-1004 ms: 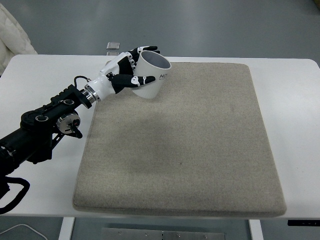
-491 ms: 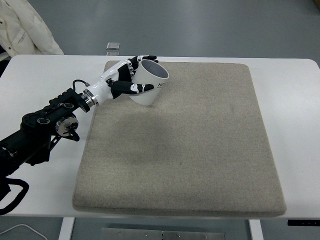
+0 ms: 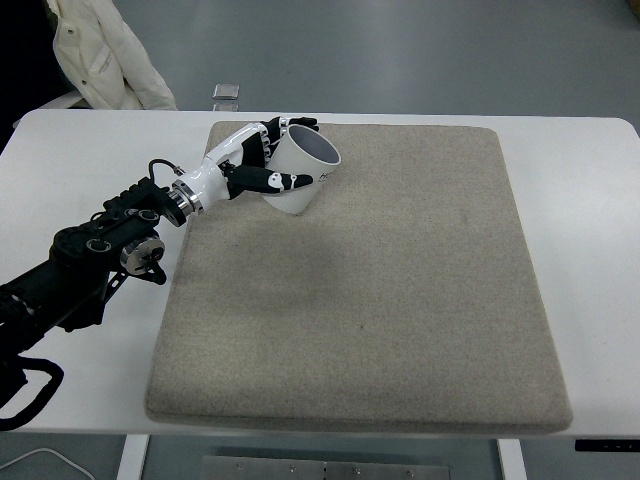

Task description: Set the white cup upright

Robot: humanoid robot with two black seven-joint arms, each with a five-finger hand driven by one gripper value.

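White cup (image 3: pixel 300 170): we see it tipped, mouth up and to the right, bottom just above the grey mat (image 3: pixel 380 300) near its far left corner.
Left hand (image 3: pixel 250 165): our fingers (image 3: pixel 290 181) curl round the cup's left side and hold it.
Change: our cup sits lower and closer to the mat than a second ago.

We are counting one white cup (image 3: pixel 303 170). We are seeing one robot hand, the left hand (image 3: pixel 250 165), and one black arm (image 3: pixel 90 260). One grey mat (image 3: pixel 370 290) is lying on one white table (image 3: pixel 590 220). One small flat object (image 3: pixel 226 92) is sitting beyond far table edge. One person's white jacket (image 3: pixel 105 60) is showing top left.
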